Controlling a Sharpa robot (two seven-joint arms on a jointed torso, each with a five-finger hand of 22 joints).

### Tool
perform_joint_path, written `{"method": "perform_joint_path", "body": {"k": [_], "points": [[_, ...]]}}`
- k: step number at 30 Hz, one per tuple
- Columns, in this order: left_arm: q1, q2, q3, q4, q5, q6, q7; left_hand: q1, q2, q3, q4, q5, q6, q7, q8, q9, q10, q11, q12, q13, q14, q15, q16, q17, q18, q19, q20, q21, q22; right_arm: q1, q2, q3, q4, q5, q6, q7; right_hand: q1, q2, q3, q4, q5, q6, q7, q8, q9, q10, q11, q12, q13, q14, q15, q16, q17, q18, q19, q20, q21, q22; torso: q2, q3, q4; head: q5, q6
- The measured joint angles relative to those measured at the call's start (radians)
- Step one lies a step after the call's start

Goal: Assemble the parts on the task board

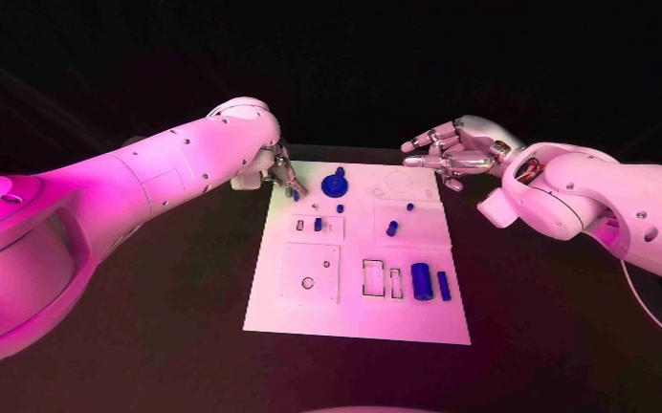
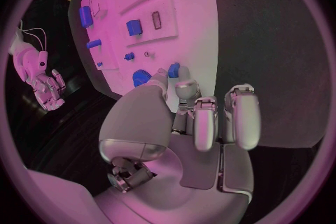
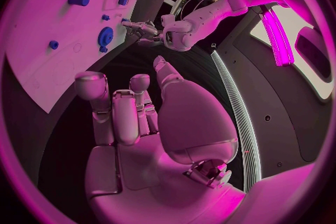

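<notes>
Left hand [image 1: 276,176] pinching small blue part [image 2: 173,70] at task board's [image 1: 359,322] far-left corner, likely for insertion; right hand [image 1: 452,155] spread, idle.

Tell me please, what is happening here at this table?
A two-armed robot is assembling small blue parts on a white task board. Its left hand is at the board's far left corner and pinches a small blue part at its fingertips, next to the blue gear. The right hand hangs in the air beyond the far right corner, fingers apart, holding nothing. Other blue pieces, such as the large cylinder, lie on the board.
</notes>
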Motion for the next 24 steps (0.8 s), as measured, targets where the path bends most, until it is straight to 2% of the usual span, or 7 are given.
{"method": "perform_joint_path", "body": {"k": [5,9,11,14,17,18,24], "points": [[0.0,0.001,0.0,-0.003,0.002,-0.004,0.003,0.066,0.021,0.059,-0.037,0.004,-0.01,-0.009,0.0,-0.001,-0.005,-0.008,0.0,-0.007,0.003,-0.004,0.0,0.001,0.0,0.004,-0.004,0.0,0.0,-0.001,0.001,0.0,-0.001,0.0,0.001,0.0,0.0,0.0,0.0,0.0,0.0,0.0,0.0,0.0,0.0,0.0,0.0,0.0,0.0,0.0,0.0,0.0,0.0,0.0,0.0,0.0,0.0,0.0,0.0,-0.0001,0.0003,0.0,-0.002],[0.001,0.001,0.0,-0.003,0.007,-0.009,0.008,0.13,0.014,0.151,-0.091,0.011,-0.03,-0.006,-0.008,-0.008,-0.011,-0.013,-0.014,-0.018,0.0,-0.007,0.0,0.001,0.0,0.004,-0.011,0.0,0.0,-0.001,0.001,0.0,-0.001,0.0,0.002,0.0,0.0,0.0,0.0,0.0,0.0,0.0,0.0,0.0,0.0,0.0,0.0,0.0,0.0,0.0,0.0,0.0,0.0,0.0,0.0,0.0,0.0,0.0,0.0,-0.0005,0.0004,0.001,-0.002],[0.001,0.0,0.0,-0.003,0.012,-0.012,0.011,0.145,0.009,0.184,-0.076,0.01,-0.035,-0.002,-0.008,-0.008,-0.016,-0.008,-0.025,-0.027,0.0,-0.007,0.0,0.001,0.0,0.004,-0.011,0.0,0.0,-0.001,0.001,0.0,-0.002,0.0,0.003,0.0,0.0,0.0,0.0,0.0,0.0,0.0,0.0,0.0,0.0,0.0,0.0,0.0,0.0,0.0,0.0,0.0,0.0,0.0,0.0,0.0,0.0,0.0,0.0,-0.0006,0.0004,0.001,-0.003],[0.0,-0.002,-0.001,-0.003,0.022,-0.014,0.015,0.142,-0.011,0.242,-0.023,0.007,-0.042,0.005,0.009,-0.003,-0.017,-0.007,-0.031,-0.038,0.0,-0.007,0.0,0.001,0.0,0.004,-0.011,0.0,0.0,-0.002,0.002,0.0,-0.002,0.0,0.003,0.0,0.0,0.0,0.0,0.0,0.0,0.0,0.0,0.0,0.0,0.0,0.0,0.0,0.0,0.0,0.0,0.0,0.0,0.0,0.0,0.0,0.0,0.0,0.0,-0.0003,0.0004,0.002,-0.003],[0.0,-0.011,-0.002,0.005,0.034,-0.017,0.019,0.107,-0.045,0.315,-0.028,0.007,-0.043,0.006,0.018,0.005,-0.017,-0.007,-0.031,-0.042,0.0,-0.007,0.0,0.001,0.0,0.004,-0.011,0.0,0.0,-0.002,0.002,0.0,-0.002,0.0,0.005,-0.001,0.0,0.0,0.0,0.0,0.0,0.0,0.0,0.0,0.0,0.0,0.0,0.0,0.0,0.0,0.0,0.0,0.0,0.0,0.0,0.0,0.0,0.0,-0.001,-0.0001,0.0004,0.003,-0.004],[0.0,-0.018,-0.002,0.012,0.039,-0.018,0.021,0.099,-0.053,0.341,-0.043,0.007,-0.043,0.006,0.02,0.005,-0.017,-0.007,-0.031,-0.043,0.0,-0.007,0.0,0.001,0.0,0.004,-0.011,0.0,0.0,-0.002,0.002,0.0,-0.002,0.0,0.005,-0.001,0.0,0.0,0.0,0.0,0.0,0.0,0.0,0.0,0.0,0.0,0.0,0.0,0.0,0.0,0.0,0.0,0.0,0.0,0.0,0.0,0.0,0.0,-0.001,-0.0001,0.0004,0.003,-0.004],[0.0,-0.084,-0.003,0.094,0.066,-0.035,0.029,0.066,-0.083,0.401,-0.056,0.005,-0.043,0.007,0.033,0.012,-0.01,-0.002,-0.031,-0.042,0.0,-0.007,0.0,0.001,0.0,0.004,-0.011,0.0,0.0,-0.002,0.001,-0.001,-0.004,0.0,0.008,-0.001,0.0,0.0,0.0,0.0,0.0,0.0,0.0,0.0,0.0,0.0,0.0,0.0,-0.001,0.0,0.0,0.0,0.0,0.0,0.0,0.0,0.0,0.0,-0.001,0.0,0.0007,0.003,-0.004]]}}
